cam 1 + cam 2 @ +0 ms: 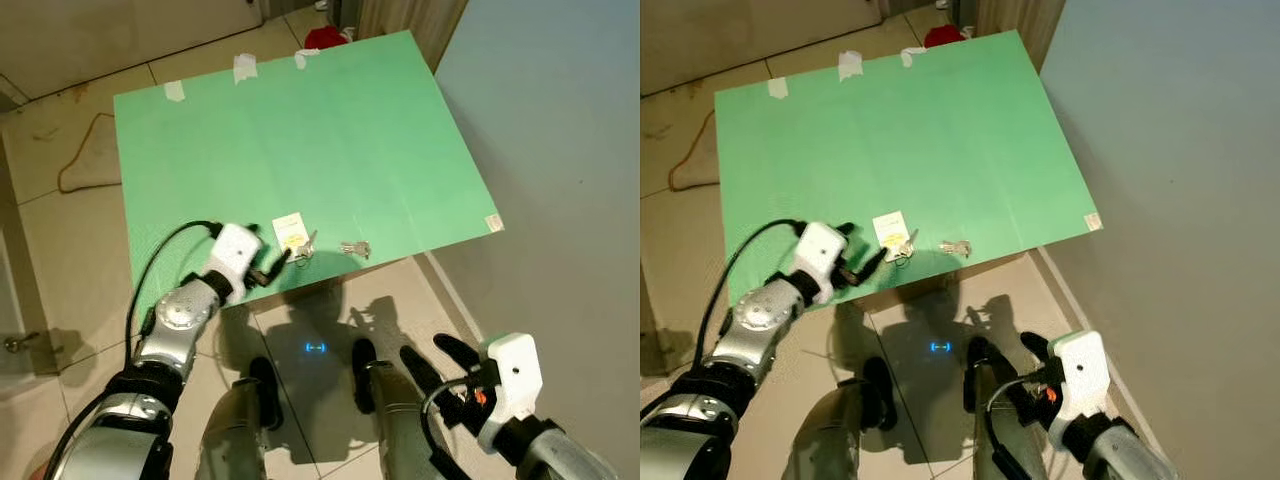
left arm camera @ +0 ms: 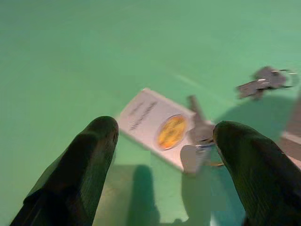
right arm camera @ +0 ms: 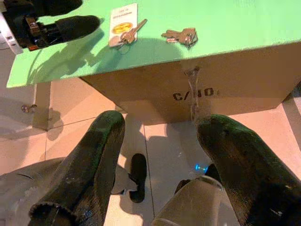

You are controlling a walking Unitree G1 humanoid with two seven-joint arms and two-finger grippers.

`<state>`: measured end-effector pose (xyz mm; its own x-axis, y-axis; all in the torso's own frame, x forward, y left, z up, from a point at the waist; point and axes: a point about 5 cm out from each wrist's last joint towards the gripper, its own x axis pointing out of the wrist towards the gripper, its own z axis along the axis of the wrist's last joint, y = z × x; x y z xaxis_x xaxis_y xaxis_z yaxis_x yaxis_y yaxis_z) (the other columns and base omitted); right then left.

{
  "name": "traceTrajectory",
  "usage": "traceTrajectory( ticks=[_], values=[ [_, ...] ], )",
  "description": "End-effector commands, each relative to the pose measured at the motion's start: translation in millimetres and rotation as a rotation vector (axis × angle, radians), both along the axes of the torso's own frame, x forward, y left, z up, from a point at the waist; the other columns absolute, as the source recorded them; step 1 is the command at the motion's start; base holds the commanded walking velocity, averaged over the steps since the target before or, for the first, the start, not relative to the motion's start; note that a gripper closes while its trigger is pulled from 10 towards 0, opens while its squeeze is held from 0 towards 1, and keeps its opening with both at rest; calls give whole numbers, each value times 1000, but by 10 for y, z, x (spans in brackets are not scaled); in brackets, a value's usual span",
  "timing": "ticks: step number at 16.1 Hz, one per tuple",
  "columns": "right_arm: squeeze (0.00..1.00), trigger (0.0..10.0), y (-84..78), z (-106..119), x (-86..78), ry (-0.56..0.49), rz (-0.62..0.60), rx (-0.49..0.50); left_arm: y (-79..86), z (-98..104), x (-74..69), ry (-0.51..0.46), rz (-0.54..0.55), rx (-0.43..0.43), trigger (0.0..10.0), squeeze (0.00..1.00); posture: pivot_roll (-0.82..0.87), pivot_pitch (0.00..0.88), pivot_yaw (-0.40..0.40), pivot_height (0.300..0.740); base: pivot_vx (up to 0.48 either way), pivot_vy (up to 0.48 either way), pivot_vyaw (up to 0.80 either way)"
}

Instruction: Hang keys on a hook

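The tagged keys (image 1: 298, 240) lie on the table (image 1: 330, 130) near its front edge, just ahead of the left hand (image 1: 272, 266) — released, fingers spread toward them — while the right hand (image 1: 432, 360), also released, hangs far lower.

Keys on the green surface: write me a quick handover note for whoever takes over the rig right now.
Left gripper: open, low over the near edge of the green board, pointed at the tagged keys, not yet touching them.
Right gripper: open, held low beside the robot's legs, holding nothing.
Tagged keys lie flat with their white tag; a second key bunch lies just to the right, apart from them.
Done: approach only.
Left: grasp the keys, find the hook, hang them.
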<state>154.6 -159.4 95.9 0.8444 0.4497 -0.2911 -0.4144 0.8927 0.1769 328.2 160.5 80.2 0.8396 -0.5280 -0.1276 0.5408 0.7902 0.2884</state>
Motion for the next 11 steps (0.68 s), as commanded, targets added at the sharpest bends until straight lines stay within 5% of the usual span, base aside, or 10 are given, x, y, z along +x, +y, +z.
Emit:
traceTrajectory(
  ticks=[1, 11],
  values=[
    [0, 10000, 13, -19, -64, 30, -11, 11, -23, -105, -77, 33, -39, 9, 10000, 0, -399, 451, 45, 740, 0, 0, 0],
    [0, 10000, 123, -47, -51, 39, 5, 26, -188, -258, -176, 79, -144, 52, 10000, 0, -383, 436, 45, 740, 0, 0, 0]
  ],
)
